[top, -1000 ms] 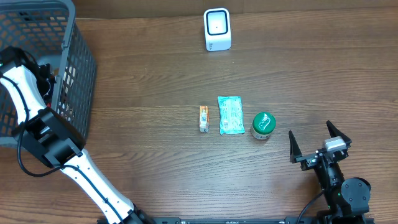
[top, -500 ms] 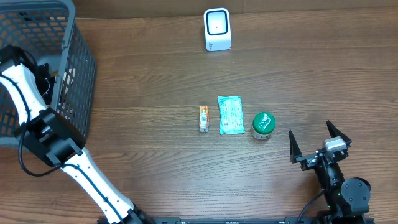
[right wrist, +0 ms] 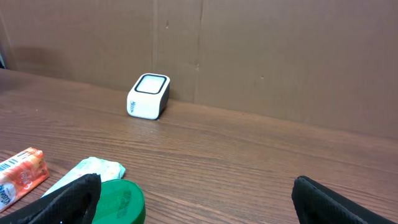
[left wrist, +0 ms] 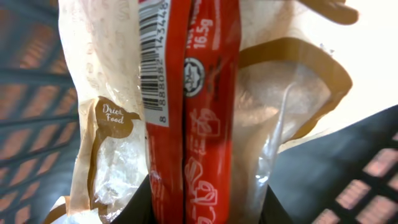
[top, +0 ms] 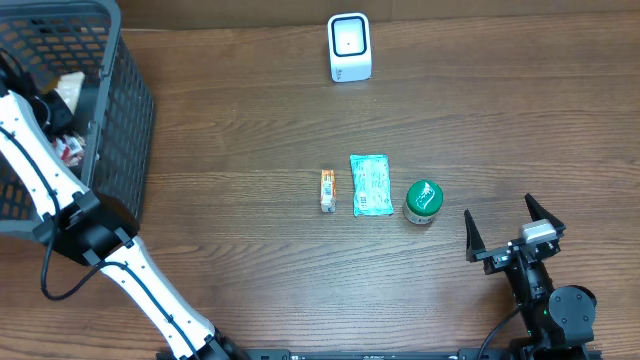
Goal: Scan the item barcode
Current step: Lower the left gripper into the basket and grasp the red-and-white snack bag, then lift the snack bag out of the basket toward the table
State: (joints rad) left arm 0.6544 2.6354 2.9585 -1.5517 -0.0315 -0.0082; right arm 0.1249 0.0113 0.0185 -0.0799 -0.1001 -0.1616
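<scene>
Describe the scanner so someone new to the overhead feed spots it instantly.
On the wooden table, look to the far edge by the cardboard wall. The scanner stands there alone: a small white box with a rounded-square window. Unlike the colourful items rowed mid-table, it is plain white.

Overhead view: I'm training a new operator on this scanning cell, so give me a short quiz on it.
1. True or false: the scanner lies inside the basket.
2. What lies between the orange pack and the green-lidded jar? A) teal packet B) spoon C) cup
3. Fill in: the jaws of the right end effector stand ____.
Key: 1 false; 2 A; 3 open.
</scene>
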